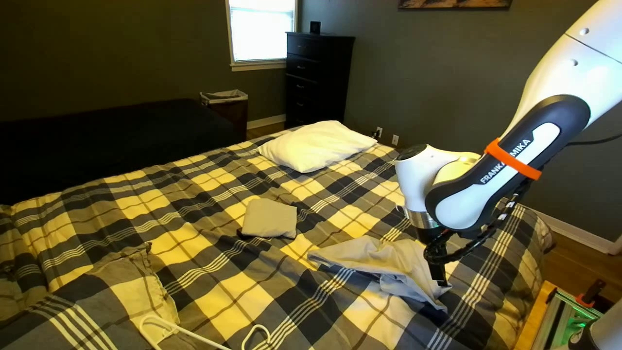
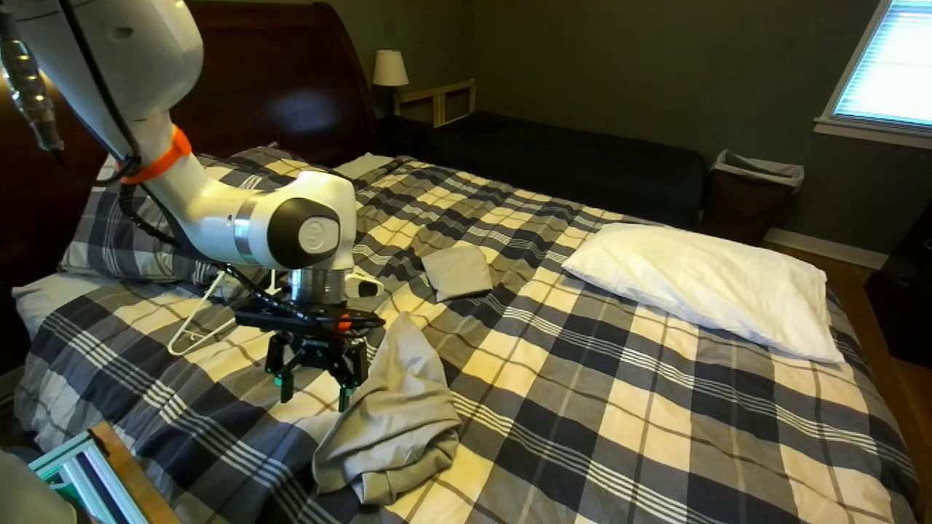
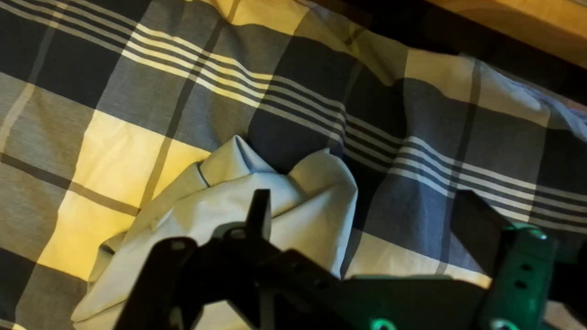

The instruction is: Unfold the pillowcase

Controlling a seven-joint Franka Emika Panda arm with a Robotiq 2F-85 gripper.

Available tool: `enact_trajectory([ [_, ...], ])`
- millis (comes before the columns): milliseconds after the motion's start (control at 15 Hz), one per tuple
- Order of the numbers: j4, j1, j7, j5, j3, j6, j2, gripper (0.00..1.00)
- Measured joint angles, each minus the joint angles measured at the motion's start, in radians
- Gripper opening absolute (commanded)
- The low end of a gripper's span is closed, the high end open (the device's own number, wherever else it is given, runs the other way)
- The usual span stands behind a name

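One gray pillowcase [image 2: 397,429] lies rumpled, in several folds, on the plaid comforter [image 1: 160,209], near one edge and partly beneath the gripper [image 2: 315,399]. A single folded gray cloth [image 1: 269,218] sits well apart from it, farther in on the comforter, and one white pillow [image 1: 318,146] lies past that, farther from the headboard [image 2: 291,87]. At least one white hanger [image 1: 167,328] rests on the comforter; plaid pillows [image 2: 102,244] overlap near the one dark headboard, so their number is hard to count. Around these are one table lamp [image 2: 390,68], one dark-covered bed [image 2: 568,156], one hamper [image 2: 750,207], one black dresser [image 1: 316,80] and one window [image 1: 262,31]. There is one Franka arm [image 1: 546,133], with an orange band [image 1: 512,159] around it, and one gripper. That gripper stands released and empty, its two fingers [image 2: 344,399] spread wide apart and pointing down in both exterior views. In the wrist view, one finger stands over the pillowcase and the other over comforter past its edge, so that the edge runs under the gap between them; whether either fingertip touches fabric cannot be made out.
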Motion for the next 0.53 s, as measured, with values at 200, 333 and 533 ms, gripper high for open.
enact_trajectory([
  [200, -0.008, 0.0, -0.008, 0.0, 0.0, 0.004, -0.014, 1.0],
  [333, -0.007, -0.001, -0.007, 0.001, 0.0, 0.003, -0.009, 1.0],
  [533, -0.006, -0.009, -0.006, -0.004, -0.007, -0.016, 0.024, 1.0],
])
